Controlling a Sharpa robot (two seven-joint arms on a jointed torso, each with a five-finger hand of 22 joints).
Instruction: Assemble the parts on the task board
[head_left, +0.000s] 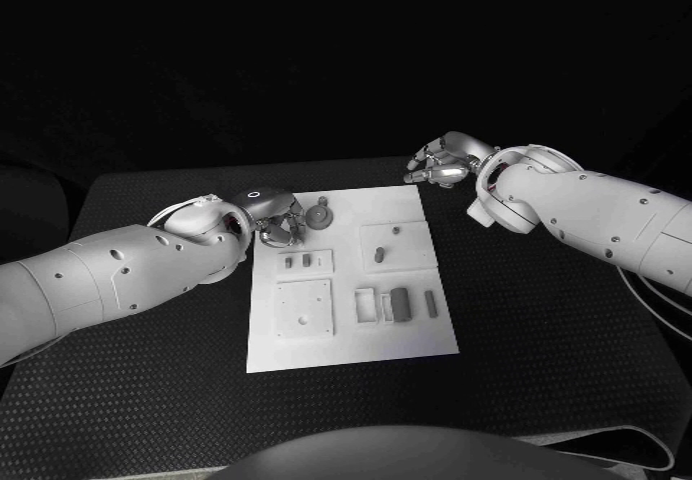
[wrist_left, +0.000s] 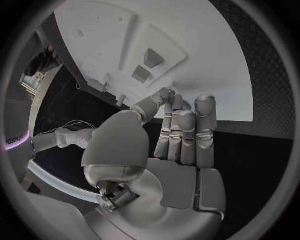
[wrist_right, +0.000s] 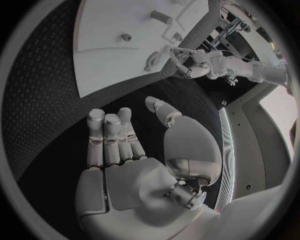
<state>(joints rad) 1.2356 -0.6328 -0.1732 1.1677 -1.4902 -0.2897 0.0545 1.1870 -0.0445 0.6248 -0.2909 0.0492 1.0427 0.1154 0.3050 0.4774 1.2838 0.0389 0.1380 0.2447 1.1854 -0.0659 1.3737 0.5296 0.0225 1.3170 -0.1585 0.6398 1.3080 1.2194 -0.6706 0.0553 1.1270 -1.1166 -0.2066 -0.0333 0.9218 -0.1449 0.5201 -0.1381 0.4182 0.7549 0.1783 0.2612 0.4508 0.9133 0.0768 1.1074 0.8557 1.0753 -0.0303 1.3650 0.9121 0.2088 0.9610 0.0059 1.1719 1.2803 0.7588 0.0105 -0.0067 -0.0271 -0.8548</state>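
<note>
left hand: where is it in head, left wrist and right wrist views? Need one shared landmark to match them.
Head view: left hand at the task board's far left corner, beside a round part.
Left wrist view: left hand rises from the circle's bottom through its middle, fingertips at the board's edge.
Right wrist view: left hand sits small, beyond the board's corner, by the round part.
Shared landmark: the white task board.

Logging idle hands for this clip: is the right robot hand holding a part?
No: in the right wrist view the right robot hand lies open above the black table, fingers apart, with nothing in it.
</note>
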